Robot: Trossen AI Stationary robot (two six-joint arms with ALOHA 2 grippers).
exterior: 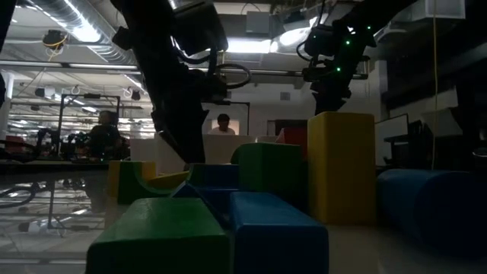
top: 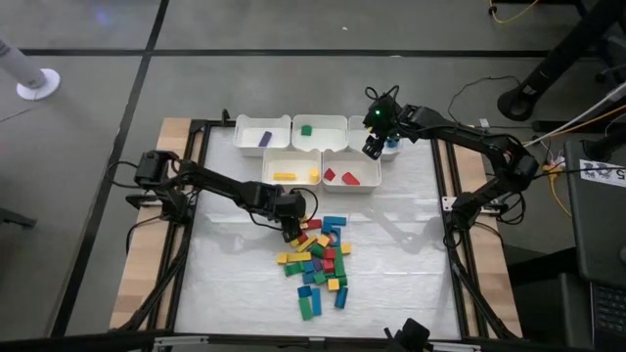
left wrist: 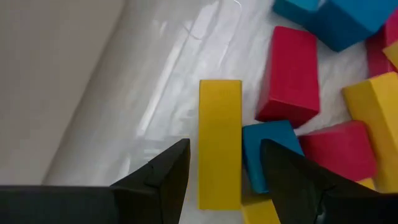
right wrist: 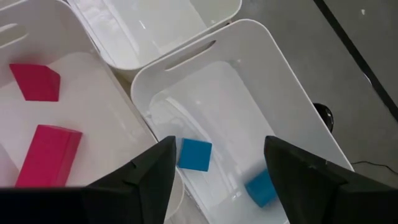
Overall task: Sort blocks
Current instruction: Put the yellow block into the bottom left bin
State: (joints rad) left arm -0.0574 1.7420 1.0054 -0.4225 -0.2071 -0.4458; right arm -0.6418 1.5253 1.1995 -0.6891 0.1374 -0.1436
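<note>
Dark fingers [left wrist: 161,177] of the left gripper [left wrist: 219,171] straddle a long yellow block [left wrist: 219,140], spread with a gap on each side, not yet pinching it. Touching that block, on the side of one finger, sits a blue block [left wrist: 268,149]; beyond it lie a red block [left wrist: 291,71] and the rest of the pile [top: 318,264] on the table [top: 225,284].

Risks, as I judge them:
- The finger on the blue block's side has almost no room. Closing may catch the blue block, so that two blocks lift together or the yellow one twists out.
- The fingers stand near the middle of the yellow block, but an off-centre pinch could let it swing or drop during carry.
- Nudged neighbours may scatter the pile.

Right gripper [right wrist: 214,171] hovers over the blue bin [right wrist: 273,81], fingers released and holding nothing. A drop looks just finished.

Bins, high view:
- blue bin: two blue blocks [right wrist: 194,154], one just between the right fingers, one beside the far finger.
- red bin [top: 352,168]: two red blocks.
- yellow bin [top: 291,166]: two yellow pieces.
- green bin [top: 320,132]: one green block.
- purple bin [top: 262,133]: one purple block.

Most blocks are still unsorted.
</note>
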